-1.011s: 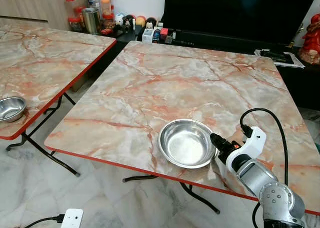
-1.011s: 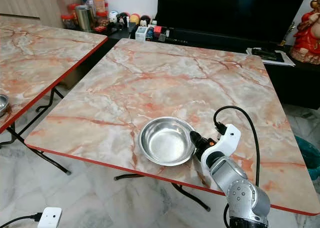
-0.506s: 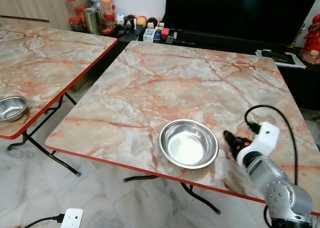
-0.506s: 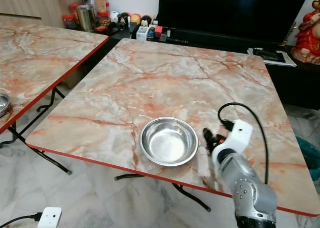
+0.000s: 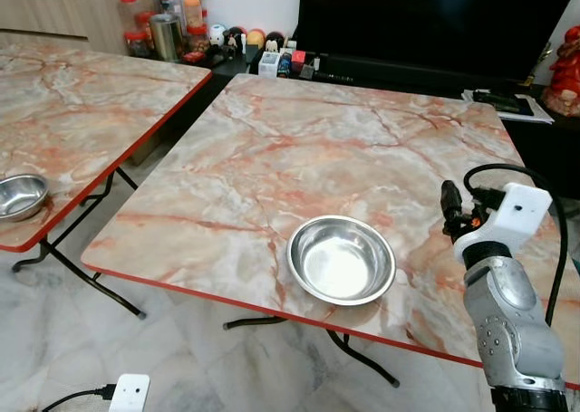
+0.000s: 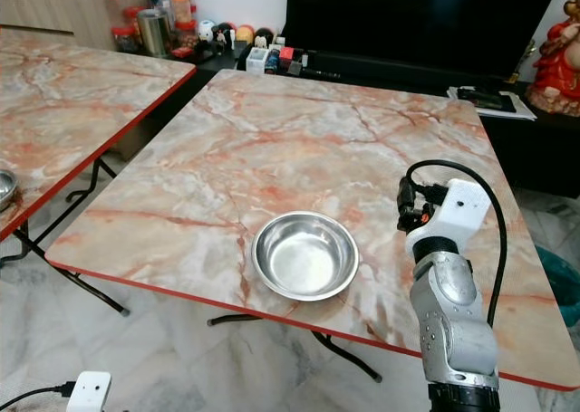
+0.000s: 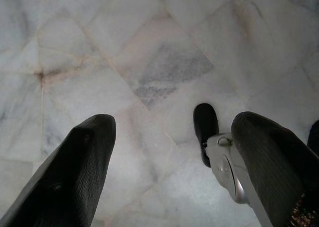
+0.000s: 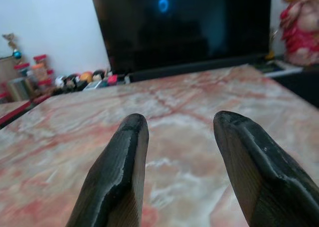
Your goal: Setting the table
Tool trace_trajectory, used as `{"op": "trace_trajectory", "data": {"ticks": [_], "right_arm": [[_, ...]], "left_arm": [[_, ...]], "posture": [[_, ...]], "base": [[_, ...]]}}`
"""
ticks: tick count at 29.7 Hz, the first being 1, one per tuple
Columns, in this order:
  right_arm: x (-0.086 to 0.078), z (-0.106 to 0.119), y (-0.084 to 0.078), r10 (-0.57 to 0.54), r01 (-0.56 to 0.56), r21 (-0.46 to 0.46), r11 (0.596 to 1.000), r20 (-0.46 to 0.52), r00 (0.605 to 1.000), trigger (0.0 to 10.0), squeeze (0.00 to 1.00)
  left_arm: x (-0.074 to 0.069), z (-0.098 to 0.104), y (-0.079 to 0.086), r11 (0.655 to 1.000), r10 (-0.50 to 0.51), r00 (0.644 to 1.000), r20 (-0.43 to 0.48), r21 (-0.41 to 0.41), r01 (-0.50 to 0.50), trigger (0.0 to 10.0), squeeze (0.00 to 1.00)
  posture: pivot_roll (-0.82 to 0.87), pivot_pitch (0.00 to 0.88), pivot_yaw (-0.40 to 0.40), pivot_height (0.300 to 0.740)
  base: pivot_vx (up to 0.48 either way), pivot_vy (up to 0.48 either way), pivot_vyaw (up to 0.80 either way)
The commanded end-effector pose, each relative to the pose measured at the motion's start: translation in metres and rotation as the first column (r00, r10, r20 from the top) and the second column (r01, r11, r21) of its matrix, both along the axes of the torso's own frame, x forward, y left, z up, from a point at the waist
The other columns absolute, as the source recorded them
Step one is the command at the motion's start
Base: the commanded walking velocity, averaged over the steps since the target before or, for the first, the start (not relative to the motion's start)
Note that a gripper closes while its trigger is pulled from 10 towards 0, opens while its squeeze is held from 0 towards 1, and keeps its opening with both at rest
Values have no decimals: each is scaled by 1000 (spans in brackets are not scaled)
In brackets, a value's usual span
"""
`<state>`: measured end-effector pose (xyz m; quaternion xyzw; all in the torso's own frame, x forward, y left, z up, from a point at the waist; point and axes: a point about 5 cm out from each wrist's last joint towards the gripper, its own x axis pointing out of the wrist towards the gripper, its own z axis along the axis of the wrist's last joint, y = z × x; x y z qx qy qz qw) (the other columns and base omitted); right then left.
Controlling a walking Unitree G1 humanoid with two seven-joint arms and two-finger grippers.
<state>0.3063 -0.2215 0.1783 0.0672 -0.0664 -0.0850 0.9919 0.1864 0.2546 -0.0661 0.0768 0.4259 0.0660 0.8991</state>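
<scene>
- Right wrist view showed the right gripper (image 8: 179, 162) with its two black fingers (image 8: 117, 182) spread apart and nothing between them; beyond the tips lay marble tabletop, with the television, jars and figurine behind it.
- From the head camera, that gripper (image 5: 450, 204) was raised above the table (image 5: 299, 149), pointing away from the robot, to the right of the steel bowl (image 5: 341, 259) and clear of it, with no contact.
- A black cable (image 5: 553, 249) looped from the white wrist housing (image 5: 509, 215) down behind the silver forearm.
- The steel bowl sat upright and empty on the marble-patterned table, close to the near red edge.
- Left wrist view showed the left gripper (image 7: 169, 172) parted wide, holding nothing, above pale marble floor tiles (image 7: 149, 62); one of the robot's feet (image 7: 205, 132) was visible beneath it.
- A second table (image 5: 82, 95) of the same pattern stood to the left, carrying a second steel bowl (image 5: 20, 196) near its near edge.
- A large dark television (image 5: 435, 18) stood beyond the far edge of the table, with jars (image 5: 168, 18) and small ornaments on the low cabinet beside it.
- A red figurine (image 5: 566, 68) stood at the far right.
- The left gripper's white wrist housing was held above the floor.
</scene>
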Motion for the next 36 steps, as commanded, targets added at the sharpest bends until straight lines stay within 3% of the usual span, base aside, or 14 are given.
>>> {"op": "trace_trajectory", "data": {"ticks": [1,5,7,18,36], "right_arm": [[-3,1,-15,-59,59,-50,997,10,998,10000,0],[-10,-2,-41,-153,154,-114,982,15,988,10000,0],[-12,-3,-45,-166,167,-105,980,17,986,10000,0],[-5,-8,-28,-106,109,-67,992,38,994,10000,0],[-11,-17,-37,-154,155,-72,985,20,988,10000,0]], "left_arm": [[-3,-1,1,1000,12,1000,-5,6,-12,10000,0],[-3,-1,1,1000,12,1000,-6,10,-12,10000,0],[-3,-1,1,1000,14,1000,-5,9,-14,10000,0],[-6,-2,1,999,39,999,4,-8,-39,10000,0],[-8,-4,1,999,40,999,-3,-6,-40,10000,0]], "posture": [[-35,79,-49,740],[-36,79,-48,740],[-38,78,-49,740],[-34,60,-46,740],[-37,47,-52,740]], "base": [[0,0,0],[0,0,0],[0,0,0],[0,0,0],[0,264,0]]}}
